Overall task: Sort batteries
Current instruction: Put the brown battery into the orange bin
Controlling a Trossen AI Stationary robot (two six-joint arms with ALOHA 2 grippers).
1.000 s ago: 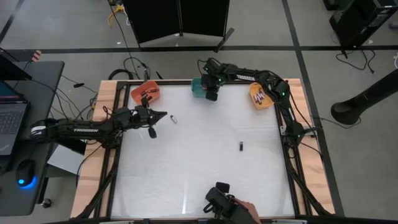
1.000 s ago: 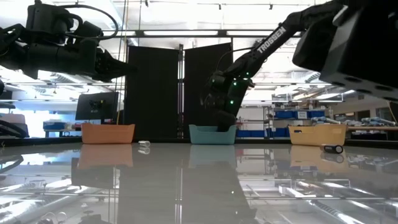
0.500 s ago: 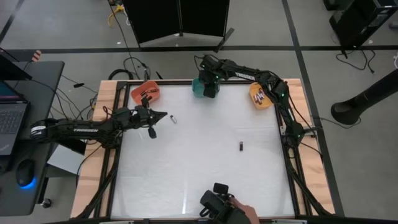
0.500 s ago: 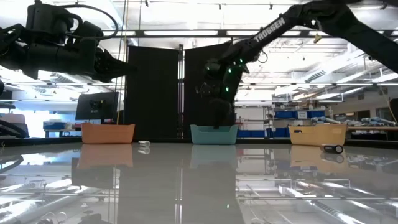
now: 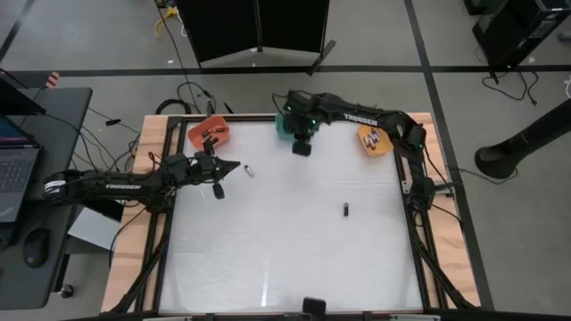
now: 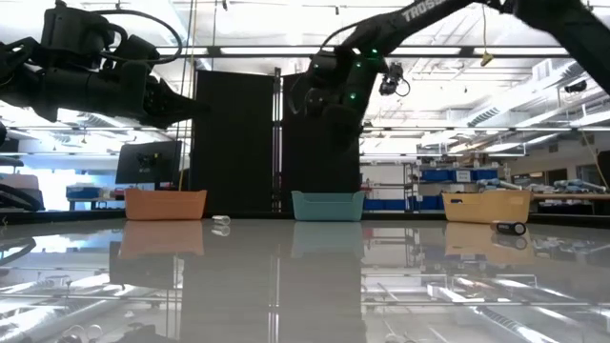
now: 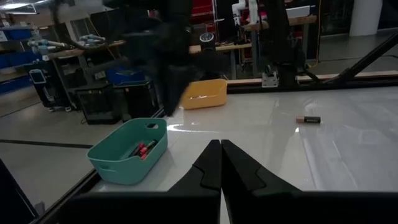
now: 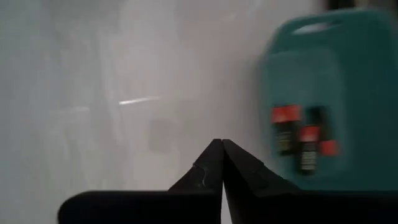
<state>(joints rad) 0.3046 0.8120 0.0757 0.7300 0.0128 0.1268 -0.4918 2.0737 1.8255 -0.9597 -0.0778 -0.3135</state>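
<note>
Workshop floor, grey and crossed with dark tape lines, surrounds a white glossy surface (image 5: 285, 241) framed in wood and black rails; a black partition stands beyond its far edge, and shelving with blue crates fills the room behind in the low view.

Open room: the near half and centre of the surface lie bare save one dark battery (image 5: 345, 210) right of centre, well apart from both arms.

Far edge, left to right: orange bin (image 5: 211, 133), teal bin (image 5: 287, 124), yellow bin (image 5: 373, 140), each holding batteries; those in the teal bin (image 8: 298, 138) show red and black, though blurred.

Left hand (image 5: 235, 167) hangs above the surface just in front of the orange bin, fingers pressed together, holding nothing. A small silvery-white battery (image 5: 250, 171) lies on the surface just beside its tip. Another dark item sits below the left arm near its wrist; what it is cannot be told.

Right hand (image 5: 302, 148) is raised just in front of the teal bin, fingers closed to a point, empty.

Writing: "TROSSEN" in white on the right arm (image 5: 357, 117); similar lettering on the left arm (image 5: 111, 186) is too small to read with certainty.
</note>
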